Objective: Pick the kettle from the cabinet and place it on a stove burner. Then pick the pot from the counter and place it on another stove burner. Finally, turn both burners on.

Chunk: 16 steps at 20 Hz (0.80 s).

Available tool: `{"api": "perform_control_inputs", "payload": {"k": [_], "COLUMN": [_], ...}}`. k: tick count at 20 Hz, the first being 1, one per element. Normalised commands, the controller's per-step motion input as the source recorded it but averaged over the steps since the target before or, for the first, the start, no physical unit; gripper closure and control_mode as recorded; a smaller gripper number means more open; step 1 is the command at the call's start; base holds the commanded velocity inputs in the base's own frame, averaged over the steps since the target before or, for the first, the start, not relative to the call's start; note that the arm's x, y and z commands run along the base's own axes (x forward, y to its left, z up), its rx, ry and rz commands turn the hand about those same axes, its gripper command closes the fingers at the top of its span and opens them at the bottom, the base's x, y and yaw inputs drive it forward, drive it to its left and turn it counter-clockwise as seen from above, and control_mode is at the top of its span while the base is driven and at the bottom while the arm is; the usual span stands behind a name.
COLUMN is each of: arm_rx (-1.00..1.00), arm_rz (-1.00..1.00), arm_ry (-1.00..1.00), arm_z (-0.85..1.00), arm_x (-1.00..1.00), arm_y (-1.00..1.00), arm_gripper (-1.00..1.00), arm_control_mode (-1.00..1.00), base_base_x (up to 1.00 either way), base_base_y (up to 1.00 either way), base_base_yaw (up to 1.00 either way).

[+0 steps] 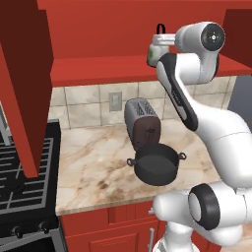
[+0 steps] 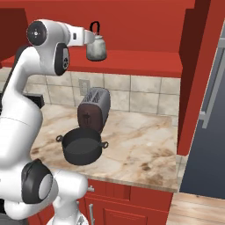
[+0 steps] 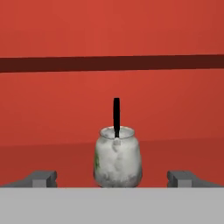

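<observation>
**Open gripper lined up on the kettle in the red cabinet**

Nearest the lens in the left base view is the white arm, rising from the lower right and bending up toward the cabinet. Its wrist ends level with the red shelf, where the kettle stands, its black loop handle showing above the forearm. The gripper itself shows in this view, reaching from the wrist to the kettle. Below, on the counter, the pot sits near the front edge with a chrome and dark-red toaster touching or just behind it. A wall socket is set in the tiled backsplash. At far left is the black stove, with its grates and front knobs, partly behind an open red cabinet door.

From the right base view, the arm climbs the left side and its hand reaches to the kettle on the shelf of the cabinet; whether they touch cannot be told. The pot rests on the counter, just in front of the toaster.

Looking along the hand, the gripper stands wide open, one dark fingertip at each side of the kettle and well clear of it. The kettle stands upright on the red shelf, centred between the tips, its handle edge-on toward the camera.
</observation>
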Motion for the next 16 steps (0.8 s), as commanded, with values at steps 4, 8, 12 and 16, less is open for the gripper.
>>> {"api": "perform_control_inputs", "payload": {"k": [4, 8, 12, 16], "arm_rx": [-0.01, -0.01, -0.01, -0.02], "arm_rz": [0.0, 0.0, 0.0, 0.0], "arm_ry": [0.0, 0.0, 0.0, 0.0], "arm_z": [0.0, 0.0, 0.0, 0.0], "arm_x": [0.46, 0.45, 0.39, 0.31], "arm_y": [-0.11, -0.09, -0.03, 0.0], "arm_gripper": [-1.0, -1.0, -1.0, -1.0], "arm_control_mode": [-1.0, -1.0, -1.0, -1.0], "base_base_x": [0.0, 0.0, 0.0, 0.0], "base_base_y": [0.0, 0.0, 0.0, 0.0], "base_base_yaw": [0.0, 0.0, 0.0, 0.0]}}
